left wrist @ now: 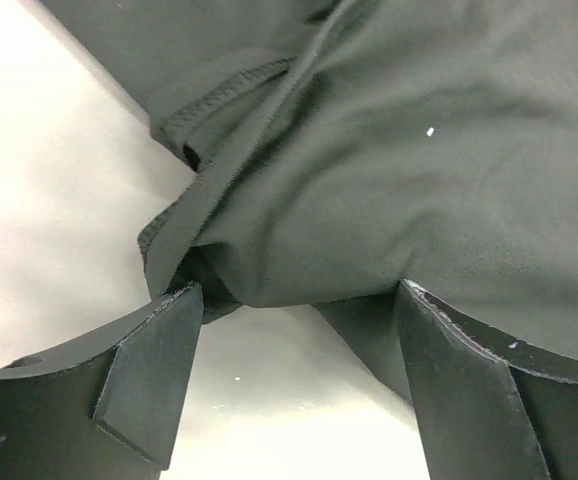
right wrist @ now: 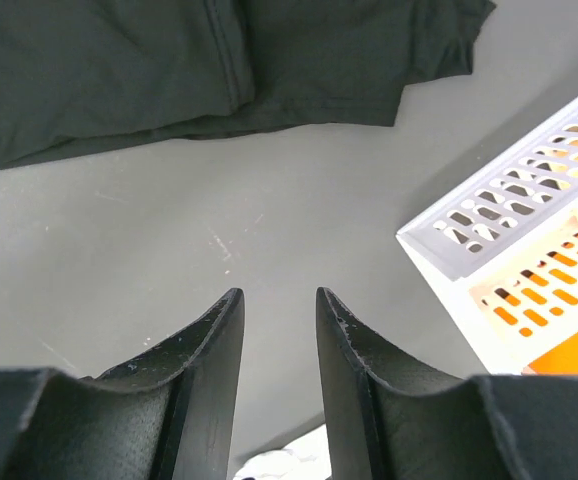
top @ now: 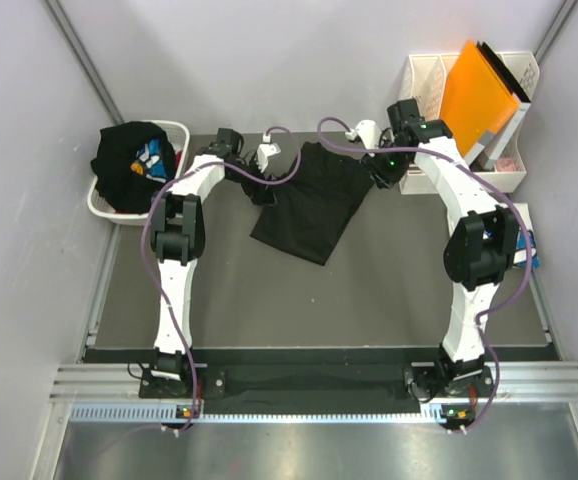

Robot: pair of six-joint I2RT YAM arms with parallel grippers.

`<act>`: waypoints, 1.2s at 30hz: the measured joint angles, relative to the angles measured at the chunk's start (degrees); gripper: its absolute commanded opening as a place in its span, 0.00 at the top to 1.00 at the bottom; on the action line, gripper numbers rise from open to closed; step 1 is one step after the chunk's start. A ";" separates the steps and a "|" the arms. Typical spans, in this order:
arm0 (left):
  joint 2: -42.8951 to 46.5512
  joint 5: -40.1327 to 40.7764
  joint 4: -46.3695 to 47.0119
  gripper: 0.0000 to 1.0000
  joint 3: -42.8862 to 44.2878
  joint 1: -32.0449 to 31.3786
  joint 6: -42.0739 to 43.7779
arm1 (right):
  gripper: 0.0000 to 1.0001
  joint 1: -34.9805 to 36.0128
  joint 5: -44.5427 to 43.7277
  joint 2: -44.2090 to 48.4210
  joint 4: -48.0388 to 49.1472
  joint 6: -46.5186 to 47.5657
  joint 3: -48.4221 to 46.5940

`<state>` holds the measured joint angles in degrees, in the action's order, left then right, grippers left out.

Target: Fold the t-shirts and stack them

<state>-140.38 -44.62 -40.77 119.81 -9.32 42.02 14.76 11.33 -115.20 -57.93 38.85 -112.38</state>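
Soft matt black cloth t-shirt (top: pixel 309 200), scuffed matt grey table (top: pixel 369 300)

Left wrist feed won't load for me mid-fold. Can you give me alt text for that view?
A black t-shirt fills the upper frame, its stitched hem bunched into a fold that dips between the open fingers of the left gripper. Pale table shows beside and below it.

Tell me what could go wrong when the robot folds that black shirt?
1. The left gripper is open around a bunched edge of the black shirt. It might pinch several layers and make a lumpy fold.
2. The right gripper hangs over the table beside the shirt, close to the white organizer. It might miss the cloth or bump the organizer.
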 measured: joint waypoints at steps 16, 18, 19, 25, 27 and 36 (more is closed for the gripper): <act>0.02 -6.56 -0.79 0.27 2.99 0.28 -0.61 | 0.64 0.00 -0.79 0.17 0.04 0.13 -0.02; 0.02 -7.15 -0.98 0.27 2.99 0.28 -0.61 | 0.64 0.00 -0.79 0.17 0.02 0.13 -0.02; 0.02 -7.39 -1.03 0.27 2.99 0.28 -0.61 | 0.64 0.00 -0.79 0.17 0.04 0.13 -0.02; 0.02 -8.44 -1.03 0.35 2.99 0.28 -0.63 | 0.64 0.00 -0.79 0.17 0.04 0.15 -0.02; 0.02 -8.52 -0.83 0.43 2.99 0.28 -0.92 | 0.64 0.00 -0.79 0.17 0.02 0.15 -0.02; 0.02 -8.52 2.01 0.50 2.75 0.20 -1.95 | 0.64 0.00 -0.76 0.17 0.04 0.15 -0.02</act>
<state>-140.35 -53.15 -38.76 122.56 -9.13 40.07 14.76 10.57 -115.02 -57.89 39.00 -112.40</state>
